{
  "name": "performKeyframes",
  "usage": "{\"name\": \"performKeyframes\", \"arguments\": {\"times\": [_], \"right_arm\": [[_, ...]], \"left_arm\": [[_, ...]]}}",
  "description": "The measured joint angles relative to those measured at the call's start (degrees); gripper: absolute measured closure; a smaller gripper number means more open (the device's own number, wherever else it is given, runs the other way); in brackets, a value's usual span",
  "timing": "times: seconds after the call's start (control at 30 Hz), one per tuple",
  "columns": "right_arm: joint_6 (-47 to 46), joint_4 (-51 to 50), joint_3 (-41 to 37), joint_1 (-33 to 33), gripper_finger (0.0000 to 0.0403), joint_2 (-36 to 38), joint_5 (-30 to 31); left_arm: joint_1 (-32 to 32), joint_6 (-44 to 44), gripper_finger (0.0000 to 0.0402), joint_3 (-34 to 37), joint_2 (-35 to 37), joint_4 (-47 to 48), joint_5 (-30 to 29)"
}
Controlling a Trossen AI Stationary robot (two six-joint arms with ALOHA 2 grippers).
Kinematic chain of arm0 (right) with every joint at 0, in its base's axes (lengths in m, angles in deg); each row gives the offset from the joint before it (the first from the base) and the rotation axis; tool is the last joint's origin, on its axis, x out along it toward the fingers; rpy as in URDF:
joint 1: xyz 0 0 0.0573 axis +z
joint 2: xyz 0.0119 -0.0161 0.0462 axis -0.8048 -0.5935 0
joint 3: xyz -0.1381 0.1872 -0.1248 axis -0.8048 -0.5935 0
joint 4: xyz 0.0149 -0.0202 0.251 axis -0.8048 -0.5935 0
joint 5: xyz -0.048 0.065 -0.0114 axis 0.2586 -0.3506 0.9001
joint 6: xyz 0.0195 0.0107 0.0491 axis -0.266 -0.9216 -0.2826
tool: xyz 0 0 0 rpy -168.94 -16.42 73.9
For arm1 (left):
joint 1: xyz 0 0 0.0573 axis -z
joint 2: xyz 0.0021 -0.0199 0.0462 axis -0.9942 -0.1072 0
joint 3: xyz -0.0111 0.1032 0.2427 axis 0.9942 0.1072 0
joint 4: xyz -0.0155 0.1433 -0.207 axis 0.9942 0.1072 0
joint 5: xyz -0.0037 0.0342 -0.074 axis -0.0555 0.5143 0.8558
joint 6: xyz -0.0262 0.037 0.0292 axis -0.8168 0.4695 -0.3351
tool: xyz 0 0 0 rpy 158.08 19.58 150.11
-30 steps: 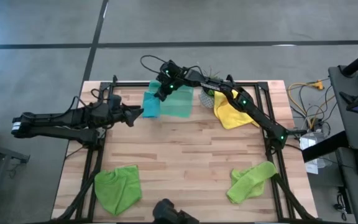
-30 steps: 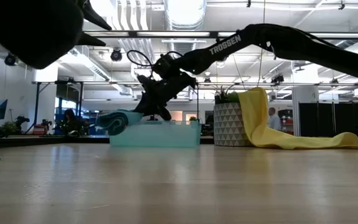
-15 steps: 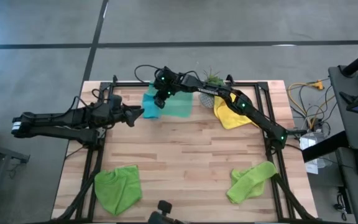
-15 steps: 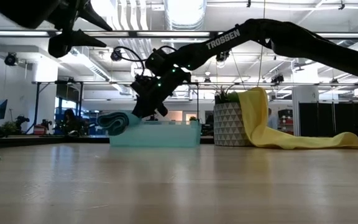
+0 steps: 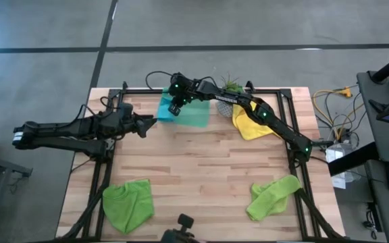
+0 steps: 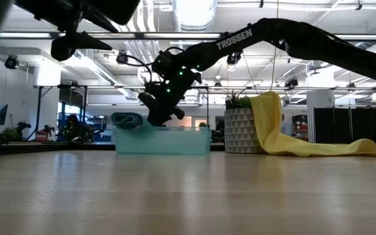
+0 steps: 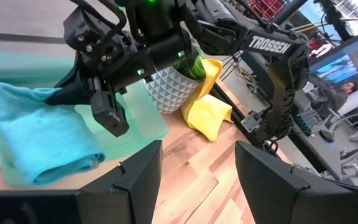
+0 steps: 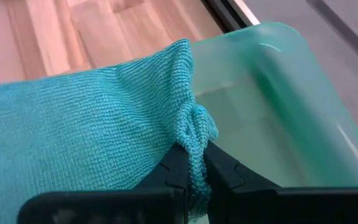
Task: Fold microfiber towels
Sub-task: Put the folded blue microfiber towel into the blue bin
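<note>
1. Wooden table [image 5: 201, 169]: one folded teal towel [image 5: 166, 108] lies at 12 o'clock over the green tray [image 5: 196, 115], jaws of the right gripper [image 5: 175, 109] pinching its edge.
2. Unfolded, apparently: yellow towel [image 5: 250, 123] at 1 o'clock, lime towels at 7 [image 5: 128, 204] and 5 [image 5: 272, 194].
3. Left gripper [image 5: 151, 123], at 10 o'clock, jaws apart, empty.
4. Right wrist view shows the pinch; low view shows the yellow towel draped on a planter [image 6: 240, 130].

Both arms matte black, jointed tubes; right arm [image 6: 292, 39] has white TROSSEN lettering, green LEDs, looped black cable at wrist.
</note>
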Motion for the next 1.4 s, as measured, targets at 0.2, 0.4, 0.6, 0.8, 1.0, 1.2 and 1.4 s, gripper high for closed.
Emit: {"name": "performKeyframes", "arguments": {"times": [0.2,0.4,0.6,0.8,1.0,1.2,1.4], "right_arm": [[0.0,1.0,0.0,0.0,0.0385,0.0,0.3],[-2.1,0.5,-0.1,0.0,0.0385,-0.1,1.0],[-6.4,0.3,-0.2,-0.1,0.0385,-0.9,3.6],[-6.5,0.5,-0.2,0.2,0.0385,-1.0,7.3],[-6.1,1.2,-0.2,0.5,0.0371,-1.0,7.5],[-6.5,1.5,-0.2,0.5,0.0353,-1.0,7.8],[-8.3,1.7,-0.1,0.5,0.0326,-1.0,10.1]], "left_arm": [[0.0,0.0,0.0214,0.0,-0.9,-0.1,0.0],[0.0,0.0,0.0214,0.0,-1.9,-0.1,0.0],[0.0,0.0,0.0214,-0.1,-2.2,-0.2,0.1],[0.0,0.3,0.0214,-0.1,-2.1,-0.1,0.1],[0.0,0.6,0.0214,-0.1,-1.8,0.0,0.1],[0.0,0.6,0.0214,-0.1,-1.8,0.0,0.1],[0.0,0.7,0.0214,-0.1,-1.7,0.0,1.1]]}}
